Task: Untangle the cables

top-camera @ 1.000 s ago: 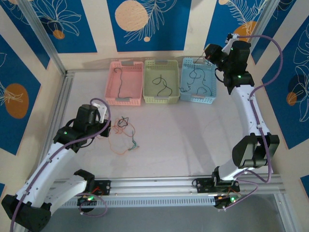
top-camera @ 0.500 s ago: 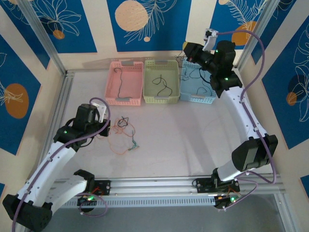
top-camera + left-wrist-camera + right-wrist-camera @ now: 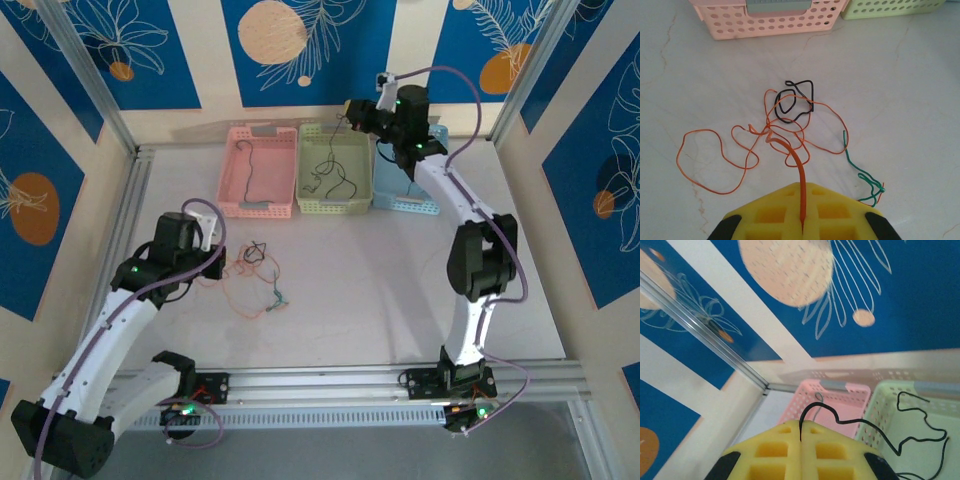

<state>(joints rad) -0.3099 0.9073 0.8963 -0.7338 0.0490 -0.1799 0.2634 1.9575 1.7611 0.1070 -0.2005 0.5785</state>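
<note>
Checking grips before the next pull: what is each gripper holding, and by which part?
The left gripper pinches the thin orange wire at one end; right gripper pinches a thin black wire at one end.

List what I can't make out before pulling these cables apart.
- Blue basket contents: top view, right arm covers most of it.
- Black cable in right hand: right wrist view, far end leaves the bottom edge.
- Green cable's tangled end: left wrist view, too fine to read.
- Orange cable's end: left wrist view, buried inside the left hand.
</note>
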